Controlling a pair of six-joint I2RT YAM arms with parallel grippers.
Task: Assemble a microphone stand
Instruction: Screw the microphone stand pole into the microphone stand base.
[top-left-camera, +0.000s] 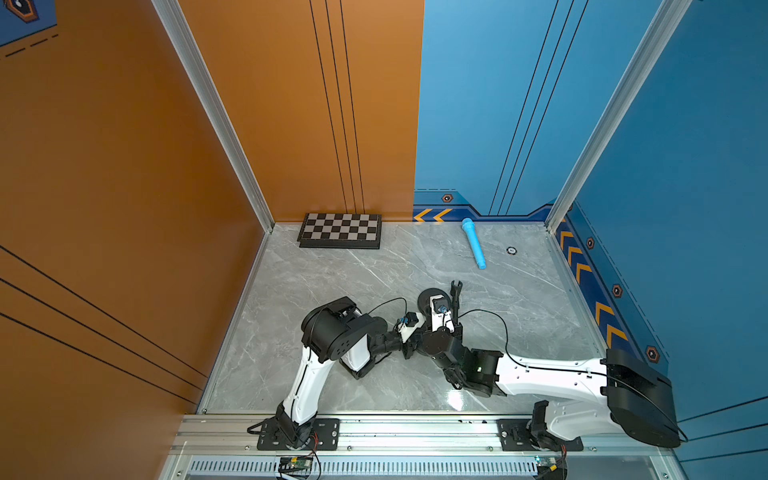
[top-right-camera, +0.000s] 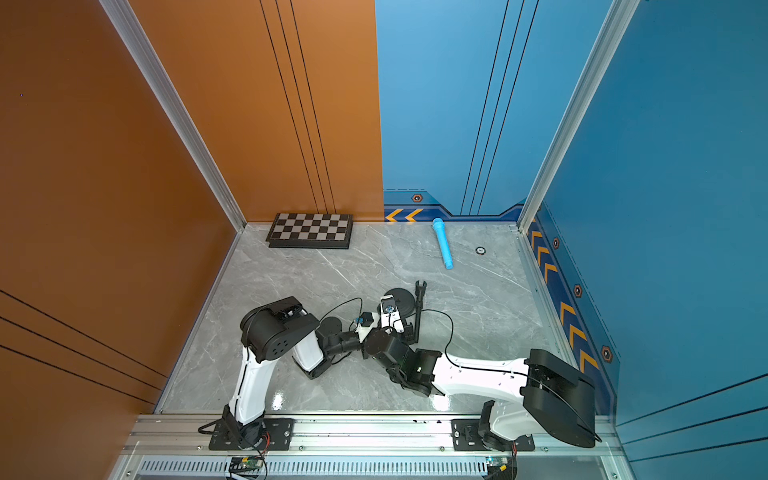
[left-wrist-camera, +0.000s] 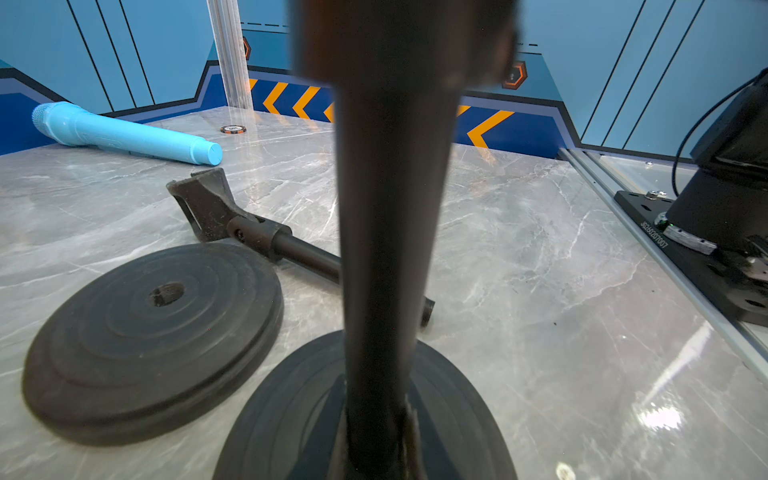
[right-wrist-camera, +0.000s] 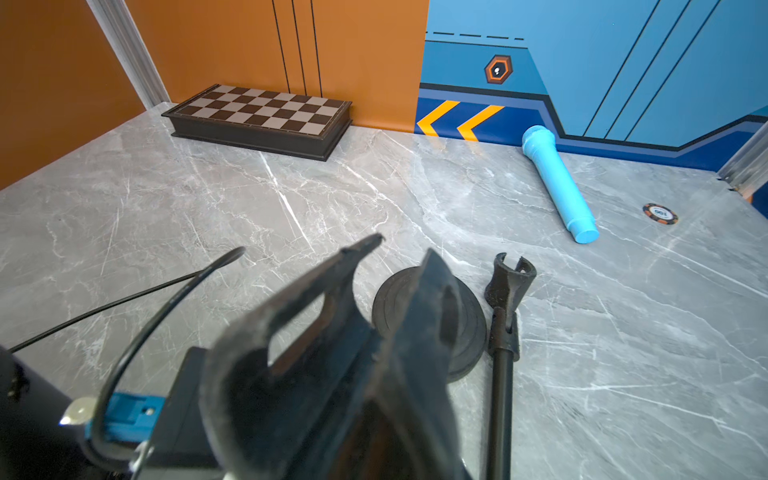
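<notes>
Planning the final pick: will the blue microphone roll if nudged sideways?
Probably: the blue microphone is a smooth cylinder lying flat on the glossy tabletop. Its wider head would likely make it curve, not roll straight. It looks like rigid plastic.

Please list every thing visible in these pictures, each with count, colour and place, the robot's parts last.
chessboard: 1, black and grey, closed, back left corner.
microphone: 1, light blue, lying near the back wall.
poker chip: 1, dark with orange marks, beside the microphone, apart.
pole with clip: 2, black, one lying mid-table, one held upright in the grippers.
base disc with hole: 1, black, flat beside the pole.
second disc: 1, black, under the left jaws, left wrist view only.
table: 1, grey marble.
walls: orange left, blue right.
arms: 2, white and black, meeting mid-table.
left gripper: 1, black, over the second disc.
right gripper: 1, black, near the base disc.
</notes>
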